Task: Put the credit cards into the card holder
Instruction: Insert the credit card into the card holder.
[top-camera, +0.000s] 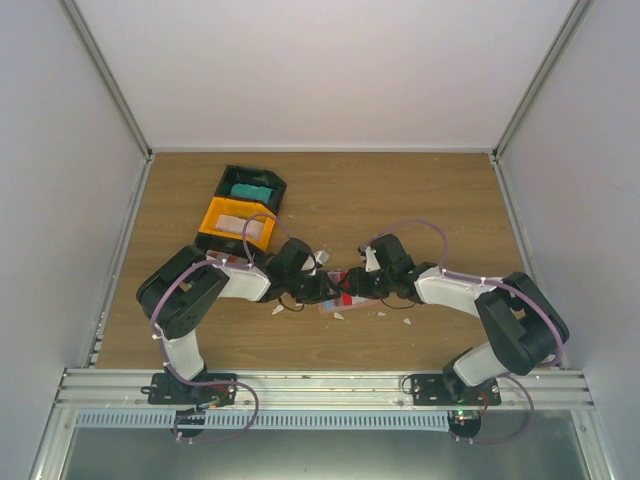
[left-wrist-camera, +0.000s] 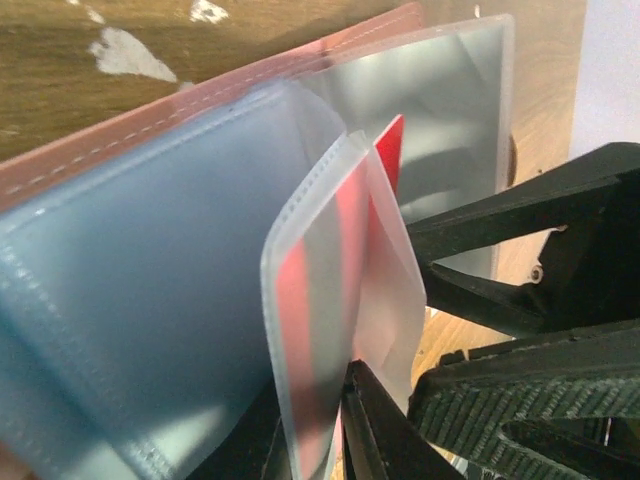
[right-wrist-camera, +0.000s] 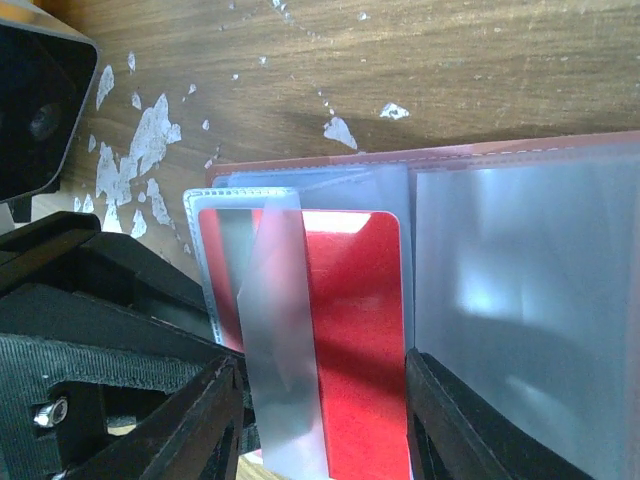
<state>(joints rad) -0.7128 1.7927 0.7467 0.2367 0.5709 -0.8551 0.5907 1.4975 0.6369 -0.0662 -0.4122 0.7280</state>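
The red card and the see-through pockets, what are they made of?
The red card looks like stiff, glossy plastic: it is flat, with rounded corners and a bright glare near its top. The clear pockets seem to be soft frosted plastic film; they bend and have seamed edges. The pink cover might be leather-like, with stitching along it.

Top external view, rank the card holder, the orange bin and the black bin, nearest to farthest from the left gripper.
1. card holder, at the left gripper, mid-table.
2. orange bin, back left.
3. black bin, just behind the orange bin.
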